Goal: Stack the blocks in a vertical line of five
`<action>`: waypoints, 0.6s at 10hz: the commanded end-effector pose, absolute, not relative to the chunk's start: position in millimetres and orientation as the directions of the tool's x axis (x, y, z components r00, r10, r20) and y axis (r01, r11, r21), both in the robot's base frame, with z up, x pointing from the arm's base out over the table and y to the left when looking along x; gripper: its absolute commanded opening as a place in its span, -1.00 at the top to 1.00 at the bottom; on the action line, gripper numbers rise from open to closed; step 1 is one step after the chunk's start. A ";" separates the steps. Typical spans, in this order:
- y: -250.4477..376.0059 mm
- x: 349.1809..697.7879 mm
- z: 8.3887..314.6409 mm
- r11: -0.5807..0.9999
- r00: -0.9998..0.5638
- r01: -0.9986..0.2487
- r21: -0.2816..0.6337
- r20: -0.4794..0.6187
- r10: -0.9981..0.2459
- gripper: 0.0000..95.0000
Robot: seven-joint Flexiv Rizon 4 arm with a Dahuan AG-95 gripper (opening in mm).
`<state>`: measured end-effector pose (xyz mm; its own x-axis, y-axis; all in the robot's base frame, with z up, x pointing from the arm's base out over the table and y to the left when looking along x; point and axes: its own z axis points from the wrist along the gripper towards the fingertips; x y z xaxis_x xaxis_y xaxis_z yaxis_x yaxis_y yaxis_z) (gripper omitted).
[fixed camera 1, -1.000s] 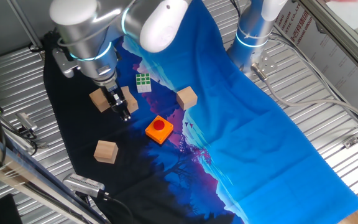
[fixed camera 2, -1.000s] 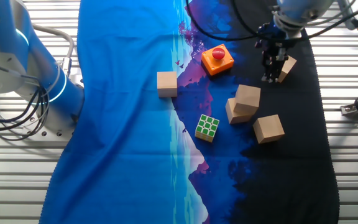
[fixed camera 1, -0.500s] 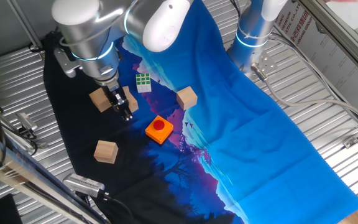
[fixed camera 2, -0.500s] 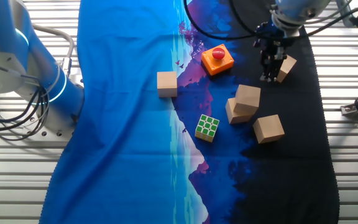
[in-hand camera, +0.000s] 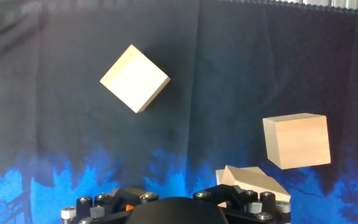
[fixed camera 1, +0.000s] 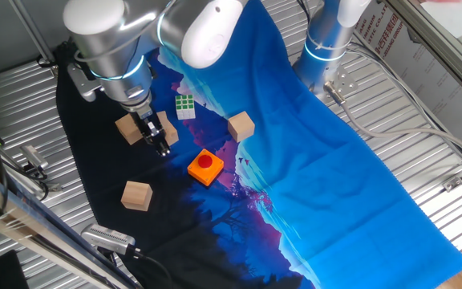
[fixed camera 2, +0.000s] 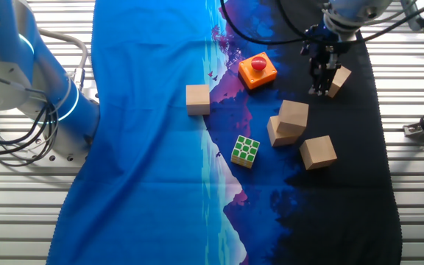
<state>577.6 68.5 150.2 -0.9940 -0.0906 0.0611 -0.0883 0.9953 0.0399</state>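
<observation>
even, bright, diffuse light fills both fixed views, seemingly from overhead. the arm's white shell [fixed camera 1: 207, 28] carries soft glare, and the ribbed metal table [fixed camera 2: 418, 191] gleams in pale streaks. shadows are short and soft; on the dark end of the cloth [fixed camera 1: 95, 172] they nearly vanish. the hand view is dimmer at the top, with the wooden blocks [in-hand camera: 134, 78] sharp and brightly lit, while the gripper's housing [in-hand camera: 173, 208] at the bottom edge is slightly soft.

My table [fixed camera 1: 423, 172] is ribbed metal — a blue-and-black cloth [fixed camera 1: 319, 160] lies over it, carrying wooden blocks [fixed camera 1: 136, 195], an orange button [fixed camera 1: 205, 167], a puzzle cube [fixed camera 1: 185, 105].
</observation>
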 end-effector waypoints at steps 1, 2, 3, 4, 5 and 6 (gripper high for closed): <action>68.5 577.5 150.4 0.994 -0.992 -0.104 0.040 0.064 -0.106 -1.00; 68.5 577.5 150.4 0.988 -0.987 -0.150 0.030 0.053 -0.152 -1.00; 68.5 577.5 150.4 0.967 -0.966 -0.255 0.012 0.050 -0.255 -1.00; 68.5 577.5 150.4 0.955 -0.954 -0.294 0.040 0.043 -0.295 -1.00; 68.5 577.5 150.4 0.939 -0.939 -0.340 0.051 0.039 -0.342 -1.00; 68.5 577.5 150.4 0.927 -0.926 -0.372 0.057 0.041 -0.374 -1.00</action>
<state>577.3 67.9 150.8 -0.9605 -0.2746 0.0457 -0.2734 0.9614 0.0313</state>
